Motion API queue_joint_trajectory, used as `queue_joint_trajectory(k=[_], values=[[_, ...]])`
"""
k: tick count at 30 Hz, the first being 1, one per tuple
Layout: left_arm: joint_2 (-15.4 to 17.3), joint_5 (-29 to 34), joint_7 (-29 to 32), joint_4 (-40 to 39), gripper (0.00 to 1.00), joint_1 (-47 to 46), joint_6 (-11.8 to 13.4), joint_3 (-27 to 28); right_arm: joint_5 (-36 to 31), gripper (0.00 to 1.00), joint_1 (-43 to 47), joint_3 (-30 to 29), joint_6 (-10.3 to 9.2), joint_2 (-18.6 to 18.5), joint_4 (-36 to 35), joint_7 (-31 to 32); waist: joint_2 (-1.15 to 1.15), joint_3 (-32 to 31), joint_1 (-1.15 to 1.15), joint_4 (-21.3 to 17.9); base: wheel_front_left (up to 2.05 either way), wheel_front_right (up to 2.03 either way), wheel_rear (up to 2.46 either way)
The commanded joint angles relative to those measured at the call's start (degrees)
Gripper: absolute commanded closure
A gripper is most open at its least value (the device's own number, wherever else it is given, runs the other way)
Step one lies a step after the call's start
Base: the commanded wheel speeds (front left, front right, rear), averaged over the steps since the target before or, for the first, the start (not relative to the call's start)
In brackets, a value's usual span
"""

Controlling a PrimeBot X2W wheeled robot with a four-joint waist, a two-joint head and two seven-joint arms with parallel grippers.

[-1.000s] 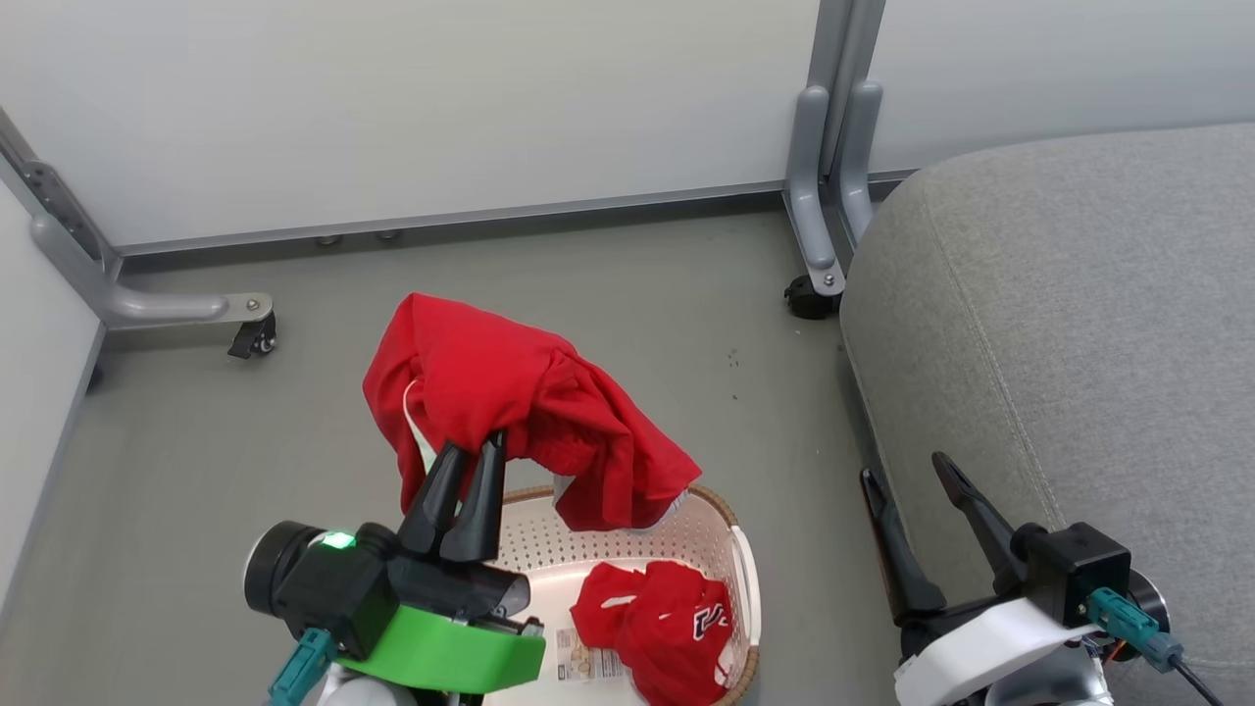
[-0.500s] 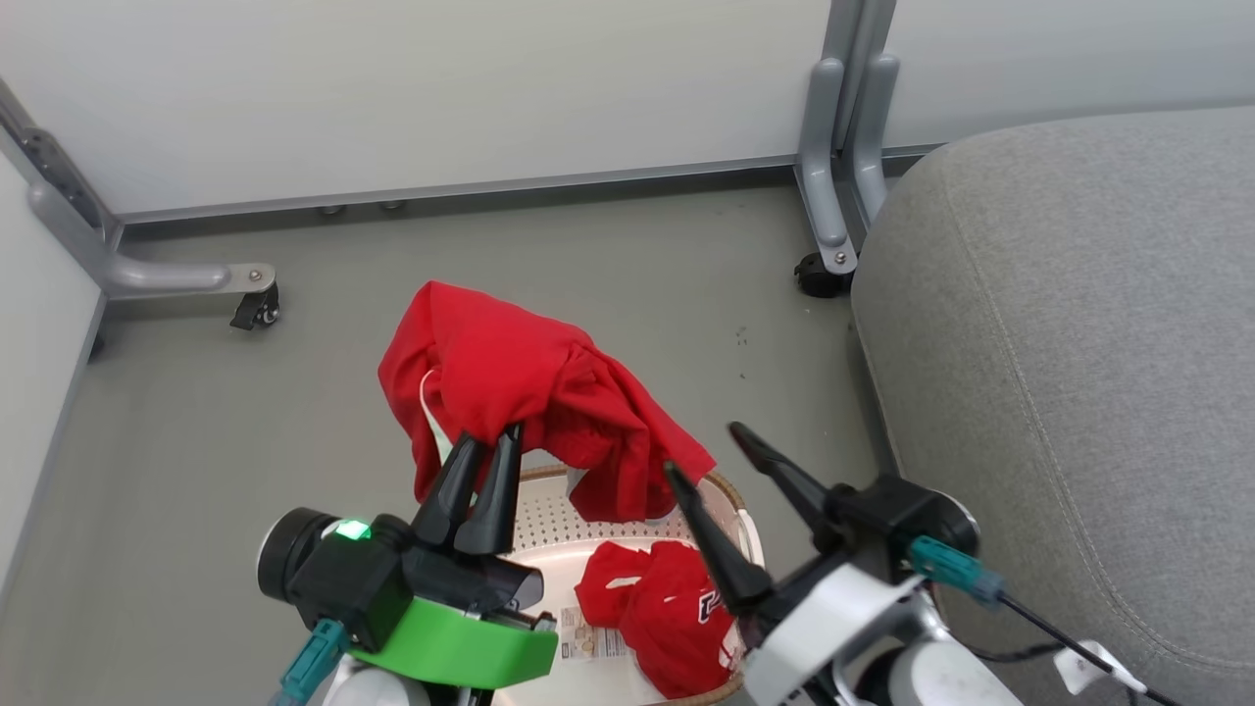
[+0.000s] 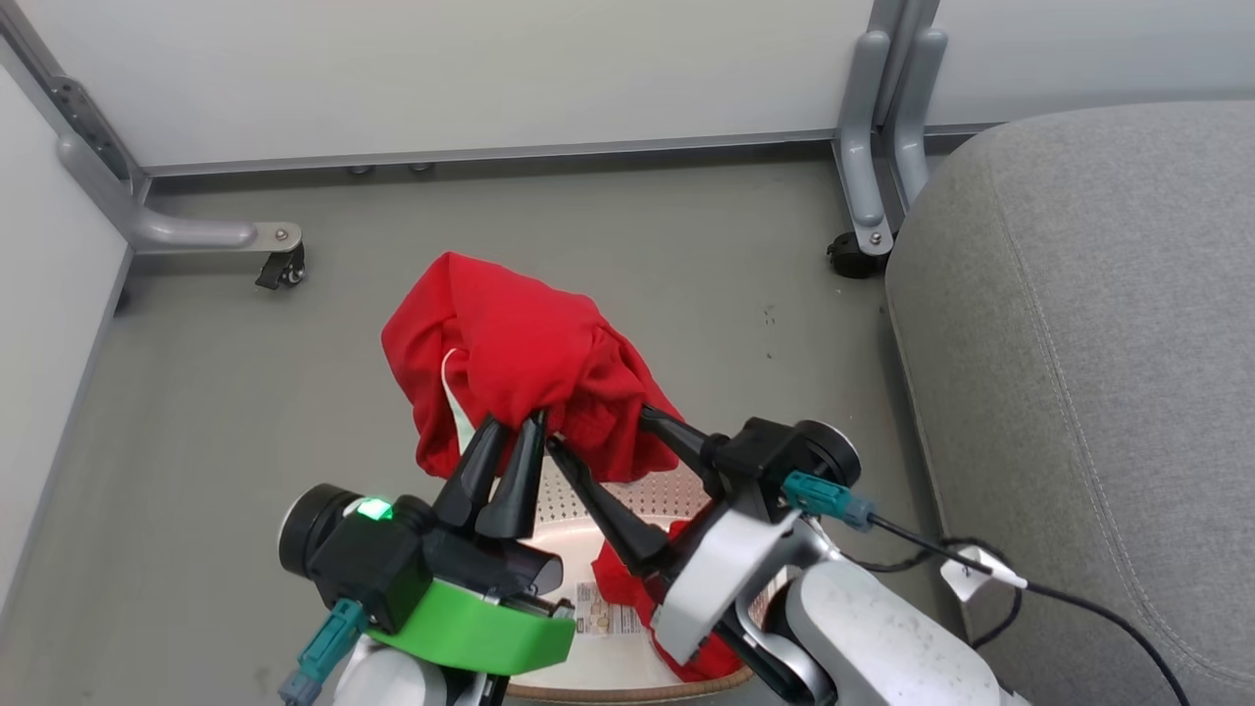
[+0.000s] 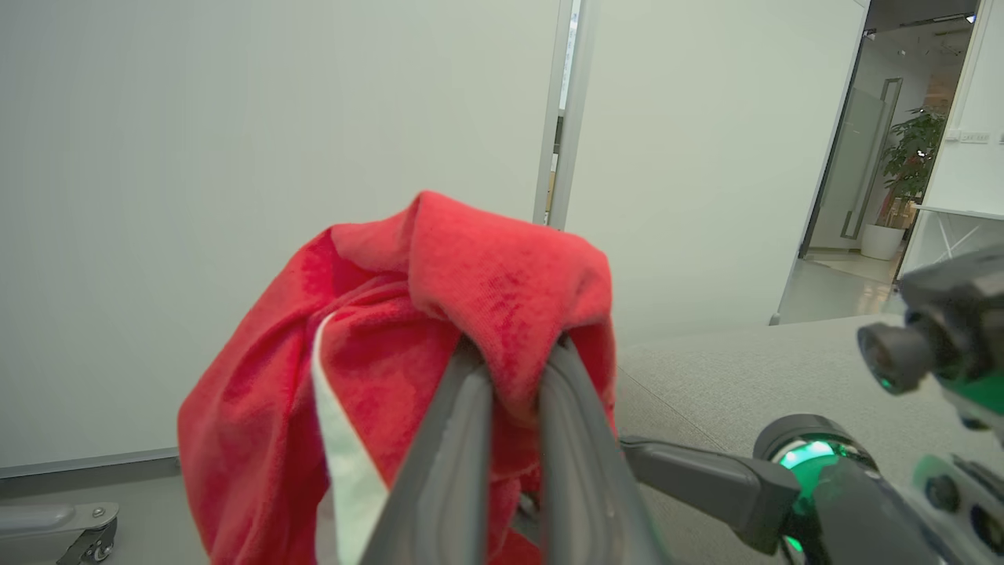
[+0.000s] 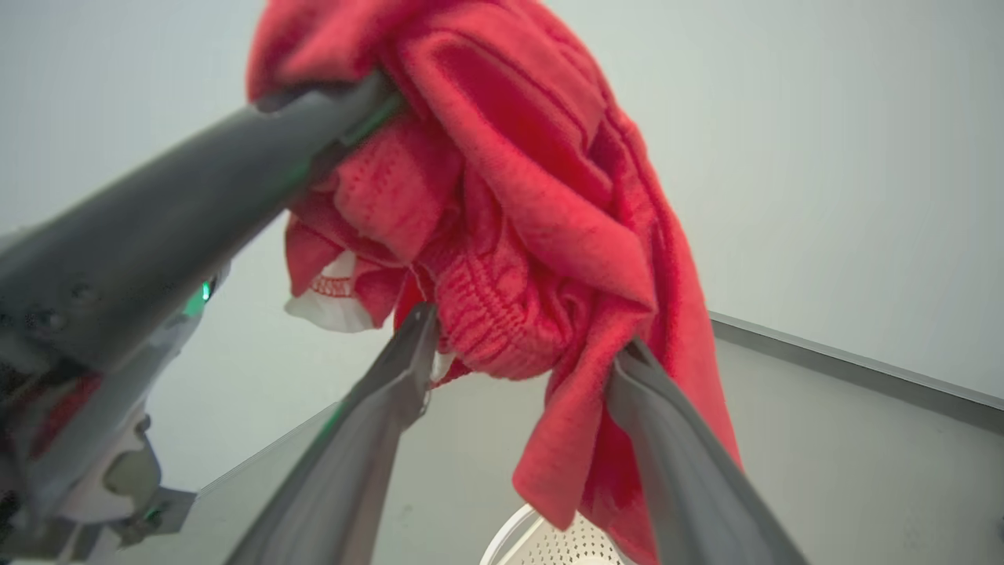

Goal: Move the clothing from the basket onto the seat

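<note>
L gripper (image 3: 517, 424) clamped shut on a bunch of the red garment (image 3: 510, 343), held above the basket (image 3: 580, 537), over its far rim. R gripper (image 3: 600, 431) spread wide, also above basket, straddling the drooping fold; not pinching yet. Seat (image 3: 1079, 343) lies to basket's right, well apart from the cloth.

Step in hand, my read: R takes a 2nd hold. To do it well:
- Close on thick bunched cloth, not a thin edge.
- Stay off L's fingers (image 3: 476, 476), just beside.
- Get hem clear of basket rim before swinging twd seat, else basket may drag.

Count:
- Garments 2: 1 aloft, other garment (image 3: 614, 588) inside basket.
- Basket 1.
- Seat 1.
- Grippers 2.
</note>
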Motion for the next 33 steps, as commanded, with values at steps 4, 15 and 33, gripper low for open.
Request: queue_joint_trajectory(k=[4, 15, 33], values=[[-0.2, -0.4, -0.2, 0.2, 1.0, -1.1, -0.3, -0.6, 1.5, 0.0, -3.7, 1.9, 0.0, 0.1, 3.1, -2.2, 0.0, 0.2, 0.0, 0.2, 0.0, 0.0, 0.0], [-0.2, -0.6, -0.2, 0.6, 1.0, -1.2, -0.3, -0.8, 6.7, 1.0, -7.7, 5.4, 0.0, 0.1, 6.8, -5.2, 0.0, 0.4, 0.0, 0.4, 0.0, 0.0, 0.0], [0.5, -0.1, -0.2, 0.9, 0.0, -1.2, 0.6, -0.9, 7.3, 1.0, -9.7, 6.2, 0.0, 0.1, 9.2, -7.0, 0.0, 0.4, 0.0, 0.4, 0.0, 0.0, 0.0]])
